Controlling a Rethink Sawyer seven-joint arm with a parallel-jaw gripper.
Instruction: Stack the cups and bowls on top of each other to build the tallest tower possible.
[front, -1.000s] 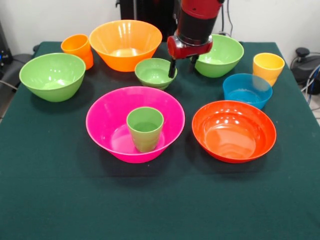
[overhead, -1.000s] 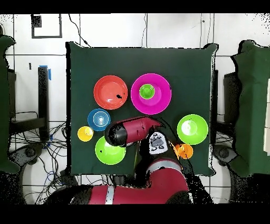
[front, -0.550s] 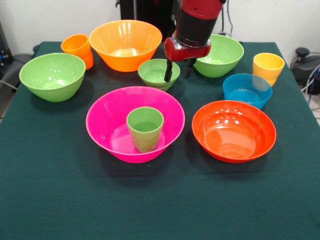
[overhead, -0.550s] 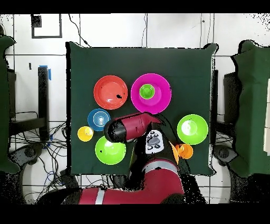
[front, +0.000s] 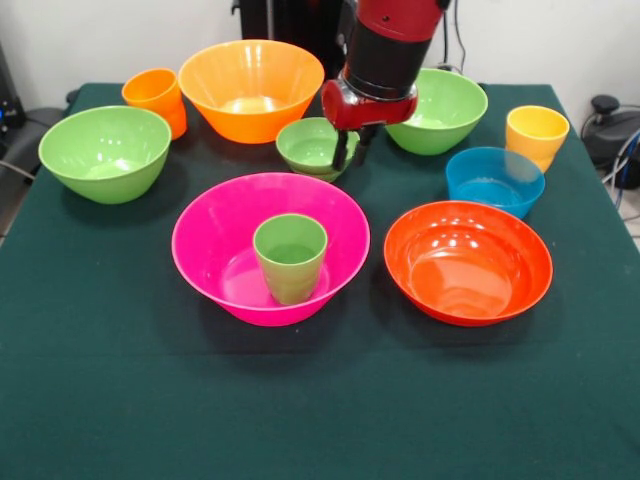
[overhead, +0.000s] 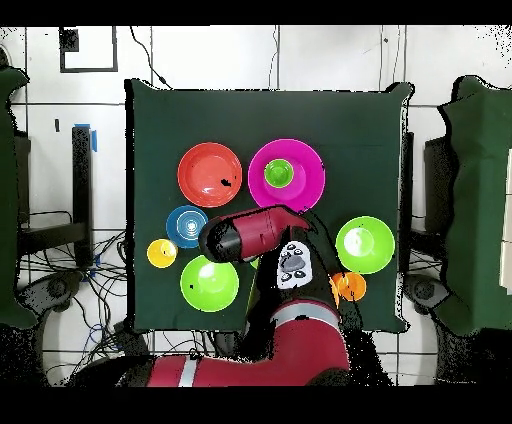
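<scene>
The small green bowl (front: 313, 146) sits on the dark green cloth (front: 100, 380) just behind the pink bowl (front: 270, 246), which has the green cup (front: 290, 257) standing upright in it. My gripper (front: 348, 150) hangs at the small bowl's right rim, one finger (front: 341, 152) dipping inside; whether I've clenched on the rim I cannot tell. The orange bowl (front: 251, 88) stands behind, the red-orange bowl (front: 468, 261) and blue bowl (front: 495, 180) off to the right

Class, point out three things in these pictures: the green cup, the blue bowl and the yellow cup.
green cup (front: 290, 258), front view, on its outer wall.
blue bowl (front: 495, 181), front view, on its inside.
yellow cup (front: 536, 135), front view, on its outer wall.
</scene>
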